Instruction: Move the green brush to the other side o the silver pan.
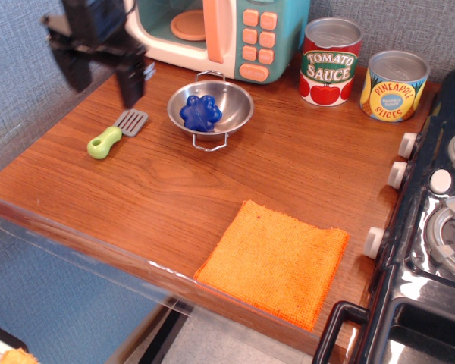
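The green brush [112,135] lies flat on the wooden counter, left of the silver pan [229,111]. Its lime-green handle points to the lower left and its grey slotted head points toward the pan. The pan holds a blue flower-shaped toy [200,111]. My gripper [102,80] hangs in the air above and behind the brush. Its two fingers are spread apart, with nothing between them.
A toy microwave [212,34] stands behind the pan. A tomato sauce tin [331,62] and a pineapple tin [393,85] stand at the back right. An orange cloth [274,258] lies near the front edge. A toy stove [432,227] fills the right side.
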`<state>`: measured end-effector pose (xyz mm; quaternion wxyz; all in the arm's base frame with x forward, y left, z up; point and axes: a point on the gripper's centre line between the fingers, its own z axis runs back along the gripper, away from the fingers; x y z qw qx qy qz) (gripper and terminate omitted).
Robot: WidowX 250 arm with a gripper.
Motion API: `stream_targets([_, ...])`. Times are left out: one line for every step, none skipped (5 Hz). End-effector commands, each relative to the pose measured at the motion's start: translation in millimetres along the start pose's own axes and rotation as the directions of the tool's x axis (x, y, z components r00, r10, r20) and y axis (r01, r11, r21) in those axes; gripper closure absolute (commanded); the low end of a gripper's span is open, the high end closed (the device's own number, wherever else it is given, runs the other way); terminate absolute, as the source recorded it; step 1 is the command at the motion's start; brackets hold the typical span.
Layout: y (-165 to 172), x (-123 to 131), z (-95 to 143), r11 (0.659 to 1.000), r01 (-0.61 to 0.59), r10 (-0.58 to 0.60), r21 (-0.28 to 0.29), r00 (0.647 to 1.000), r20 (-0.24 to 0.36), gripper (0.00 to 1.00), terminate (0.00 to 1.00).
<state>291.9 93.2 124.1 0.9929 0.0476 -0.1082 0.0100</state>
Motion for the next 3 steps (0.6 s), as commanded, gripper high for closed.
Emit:
stream_targets([-37.5, -27.1, 20.7, 0.997, -0.018, 0.020, -0.075, 0.999, 0.034, 0.00, 0.00])
stream_targets([-37.5, -27.1, 20.7, 0.997, -0.018, 0.020, -0.075, 0.999, 0.034, 0.00, 0.00])
stream_targets([-37.5, -27.1, 20.7, 0.997, -0.018, 0.020, -0.075, 0.999, 0.034, 0.00, 1.00])
